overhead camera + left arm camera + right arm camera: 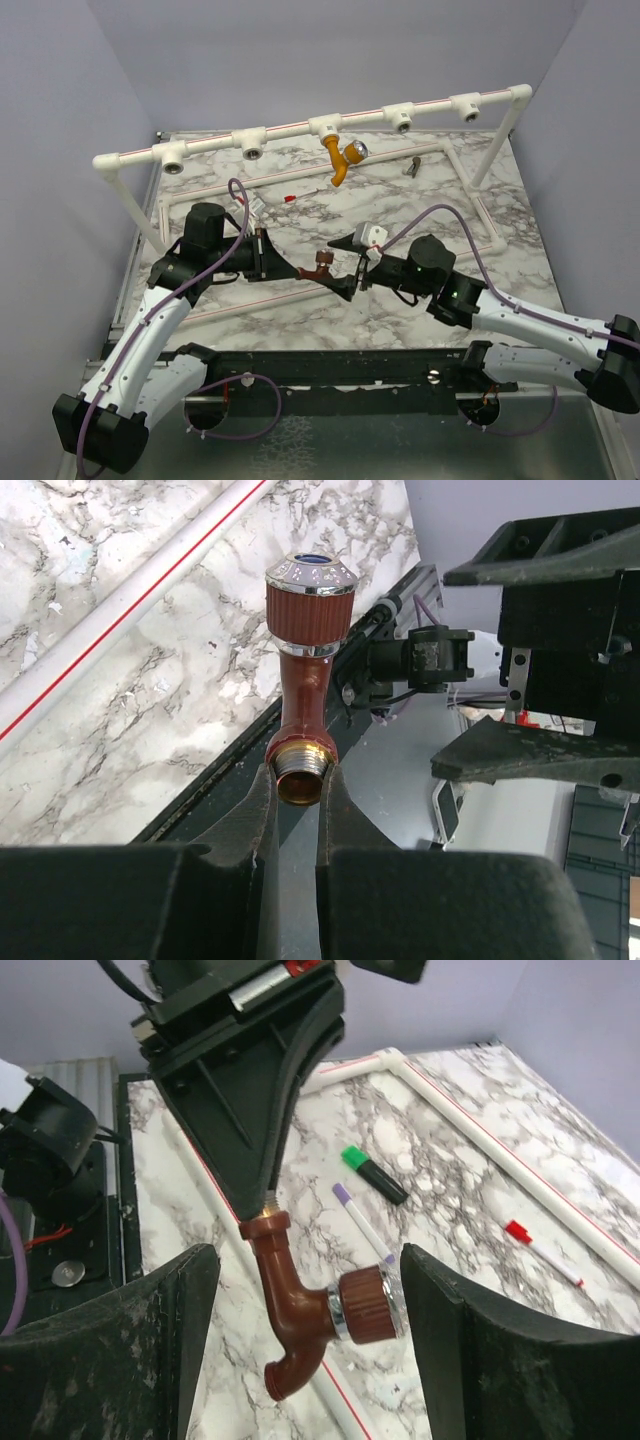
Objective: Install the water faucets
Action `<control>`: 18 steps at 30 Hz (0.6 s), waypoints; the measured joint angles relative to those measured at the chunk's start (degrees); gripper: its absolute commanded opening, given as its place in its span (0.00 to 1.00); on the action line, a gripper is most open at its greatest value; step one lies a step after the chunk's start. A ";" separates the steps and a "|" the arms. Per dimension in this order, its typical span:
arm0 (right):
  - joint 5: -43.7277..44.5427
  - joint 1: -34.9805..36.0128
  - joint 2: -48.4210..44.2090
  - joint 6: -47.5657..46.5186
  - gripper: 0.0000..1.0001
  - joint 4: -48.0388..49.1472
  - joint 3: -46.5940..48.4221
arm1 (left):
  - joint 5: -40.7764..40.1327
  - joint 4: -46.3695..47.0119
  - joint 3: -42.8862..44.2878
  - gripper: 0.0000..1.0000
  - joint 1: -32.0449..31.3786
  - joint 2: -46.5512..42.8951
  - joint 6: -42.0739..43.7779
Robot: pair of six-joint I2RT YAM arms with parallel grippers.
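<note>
The dark reddish-brown faucet [320,266] hangs in the air over the near middle of the table. My left gripper [300,272] is shut on its brass threaded end [300,778], with the knob [311,592] pointing away. My right gripper [346,266] is open, one finger [150,1350] left of the faucet [300,1300] and the other beside its knob, neither touching. The orange-yellow faucet [342,160] with a silver knob hangs from the middle T-fitting of the raised white pipe rail [290,135].
A green marker [375,1175], a purple-capped pen [362,1222] and a red-capped pen [540,1252] lie on the marble table. White pipes [470,190] frame the table top. A small metal part [412,167] lies at the back right. Several T-fittings on the rail are open.
</note>
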 measured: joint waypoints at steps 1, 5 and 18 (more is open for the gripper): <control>1.16 0.00 -0.66 0.50 0.78 -0.85 0.00 | 0.04 0.15 0.00 0.00 0.00 0.00 -0.07; 5.44 -0.20 -2.29 3.26 0.78 -4.59 0.00 | 0.17 0.42 0.00 0.00 -0.04 0.00 -0.11; -2.34 -14.32 -4.48 21.16 0.80 -16.70 1.03 | 2.82 4.00 0.00 0.00 -0.15 0.02 -0.55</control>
